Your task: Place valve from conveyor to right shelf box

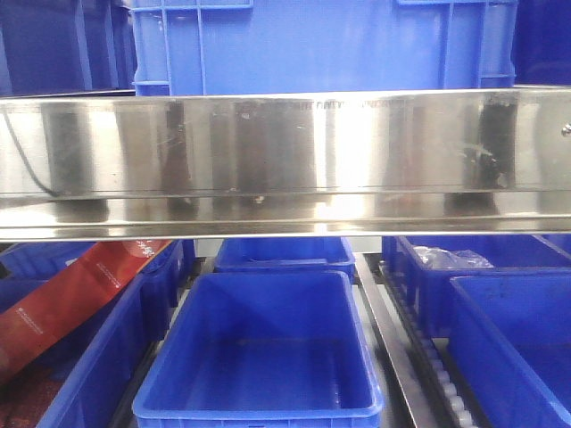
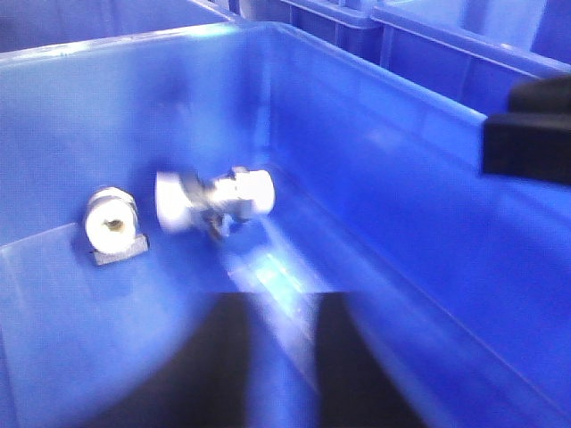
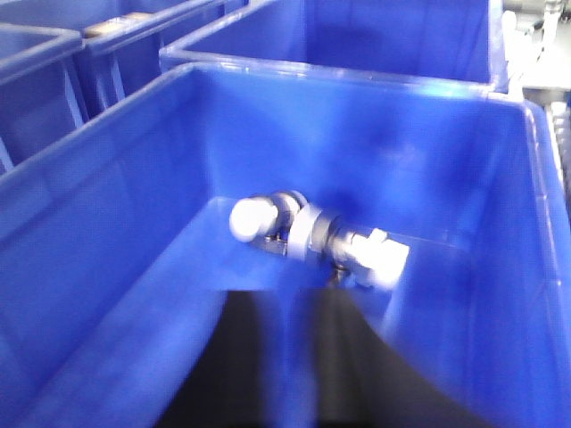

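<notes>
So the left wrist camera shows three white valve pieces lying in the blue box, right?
Not quite. The left wrist view shows two pieces in the blue box, not three: a small white piece on the left and a longer white valve beside it. They do lie on the box floor.

1. Bright overhead light is bouncing off the steel shelf rail (image 1: pixel 285 160) in the front view, blowing out a white patch near its middle.
2. Both wrist views are smearing with motion blur; the valve (image 3: pixel 317 239) edges are looking soft.
3. A glare streak is shining on the blue box (image 2: pixel 277 267) floor.
4. The dark tools (image 3: pixel 303 374) are appearing as unfocused shadows at the bottom.
</notes>
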Robot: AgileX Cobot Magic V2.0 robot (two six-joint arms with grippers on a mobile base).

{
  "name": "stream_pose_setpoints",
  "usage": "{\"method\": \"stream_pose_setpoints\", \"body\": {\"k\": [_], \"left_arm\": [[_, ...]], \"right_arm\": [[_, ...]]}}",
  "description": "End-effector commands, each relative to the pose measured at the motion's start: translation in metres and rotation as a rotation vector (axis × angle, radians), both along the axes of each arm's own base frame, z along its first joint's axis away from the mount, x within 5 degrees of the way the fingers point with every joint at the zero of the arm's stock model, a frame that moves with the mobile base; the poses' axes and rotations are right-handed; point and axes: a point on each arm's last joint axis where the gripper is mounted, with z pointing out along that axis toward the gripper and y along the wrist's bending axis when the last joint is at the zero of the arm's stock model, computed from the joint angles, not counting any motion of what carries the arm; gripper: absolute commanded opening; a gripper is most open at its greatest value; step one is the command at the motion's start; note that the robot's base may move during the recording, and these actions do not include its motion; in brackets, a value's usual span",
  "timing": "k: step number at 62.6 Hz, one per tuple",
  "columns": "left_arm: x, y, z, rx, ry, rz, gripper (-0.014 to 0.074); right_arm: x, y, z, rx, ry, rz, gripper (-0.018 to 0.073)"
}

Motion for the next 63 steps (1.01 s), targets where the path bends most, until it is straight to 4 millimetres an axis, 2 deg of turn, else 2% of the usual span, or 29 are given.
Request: {"method": "stream_pose_setpoints", "body": {"k": [1, 12, 20, 30, 39, 51, 63], "left_arm": [[-0.002, 0.001, 0.008, -0.031, -0.016, 0.003, -0.0111], [0.000, 0.008, 0.006, -0.008, 0.013, 0.013, -0.0111], [-0.004, 0.027, 0.019, -0.050, 0.047, 0.055, -0.0111], [-0.023, 0.045, 0.049, -0.095, -0.015, 0.072, -0.0111], [-0.045, 0.059, 0.059, -0.138, -0.058, 0.090, -0.0111], [-0.082, 0.085, 0.050, -0.171, -0.091, 0.125, -0.0111], [-0.122, 0.130, 0.026, -0.182, -0.121, 0.222, -0.0111]], "right_arm": [[-0.004, -0.001, 0.008, 0.013, -0.022, 0.000, -0.0167], [-0.003, -0.008, 0.009, 0.012, -0.017, -0.015, -0.0167], [-0.013, -0.022, 0.023, 0.014, -0.024, -0.037, -0.0167], [-0.037, -0.048, 0.042, 0.020, -0.071, -0.085, -0.0167], [-0.058, -0.071, 0.039, 0.026, -0.102, -0.142, -0.0167], [-0.098, -0.099, 0.027, 0.041, -0.174, -0.219, -0.0167], [-0.151, -0.116, 0.014, 0.070, -0.277, -0.262, -0.0167]]}}
